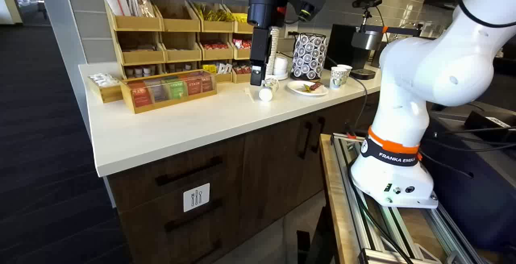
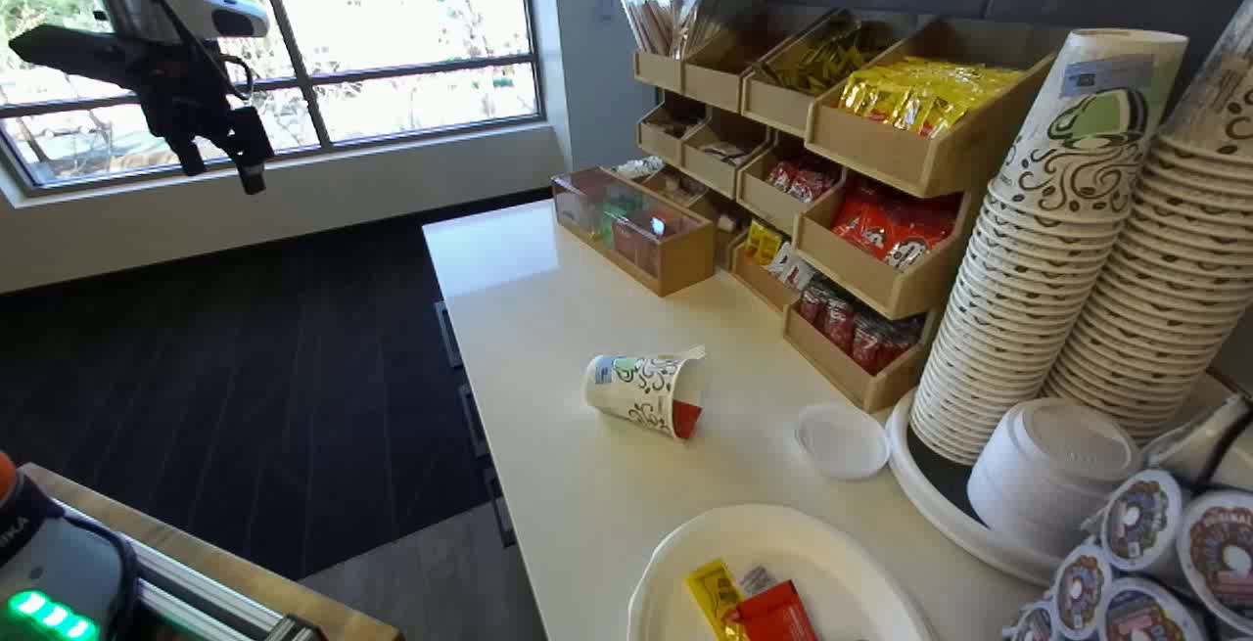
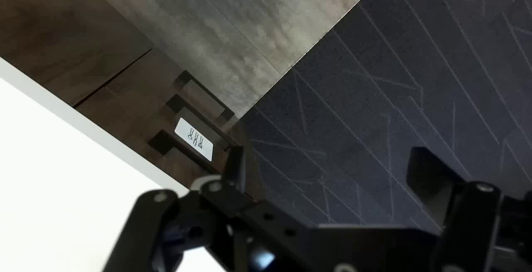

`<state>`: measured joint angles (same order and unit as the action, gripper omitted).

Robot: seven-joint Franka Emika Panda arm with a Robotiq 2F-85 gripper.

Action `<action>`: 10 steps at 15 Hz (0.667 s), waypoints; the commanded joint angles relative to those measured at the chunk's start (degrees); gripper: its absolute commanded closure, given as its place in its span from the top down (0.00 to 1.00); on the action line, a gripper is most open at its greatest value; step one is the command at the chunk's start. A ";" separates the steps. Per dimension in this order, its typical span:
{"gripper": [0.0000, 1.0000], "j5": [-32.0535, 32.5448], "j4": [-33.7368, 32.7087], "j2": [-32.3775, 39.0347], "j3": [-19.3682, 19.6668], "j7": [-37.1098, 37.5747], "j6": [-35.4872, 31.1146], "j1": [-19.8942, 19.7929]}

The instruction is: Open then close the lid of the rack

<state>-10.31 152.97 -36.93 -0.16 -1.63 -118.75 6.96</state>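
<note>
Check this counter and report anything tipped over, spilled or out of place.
A paper cup lies on its side on the counter, with a red packet showing at its mouth. It looks odd because the stacked cups nearby stand upright. Whether anything spilled from it, I can't tell. The rack shows nothing odd.

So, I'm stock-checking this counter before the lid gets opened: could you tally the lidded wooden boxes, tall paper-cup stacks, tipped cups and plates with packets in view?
Lidded wooden box: 1
Tall paper-cup stacks: 2
Tipped cup: 1
Plate with packets: 1
Total: 5
</note>
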 commanded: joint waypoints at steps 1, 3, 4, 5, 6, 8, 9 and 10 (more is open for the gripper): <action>1.00 -0.29 -0.11 0.00 -0.45 -0.27 0.20 -0.52; 1.00 -0.29 -0.11 0.00 -0.45 -0.27 0.20 -0.52; 1.00 -0.29 -0.11 0.00 -0.45 -0.27 0.20 -0.52; 1.00 -0.29 -0.11 0.00 -0.45 -0.27 0.20 -0.52; 1.00 -2.22 -1.39 2.72 1.29 -0.11 0.42 -0.94; 1.00 -3.84 -2.31 7.13 3.54 1.35 -0.85 -3.25; 1.00 -5.24 -2.83 9.15 5.36 0.08 -1.00 -3.81; 1.00 -6.79 -3.53 11.36 7.11 -1.07 -1.46 -4.50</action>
<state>-12.91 152.21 -33.30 2.79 -0.30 -118.89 4.35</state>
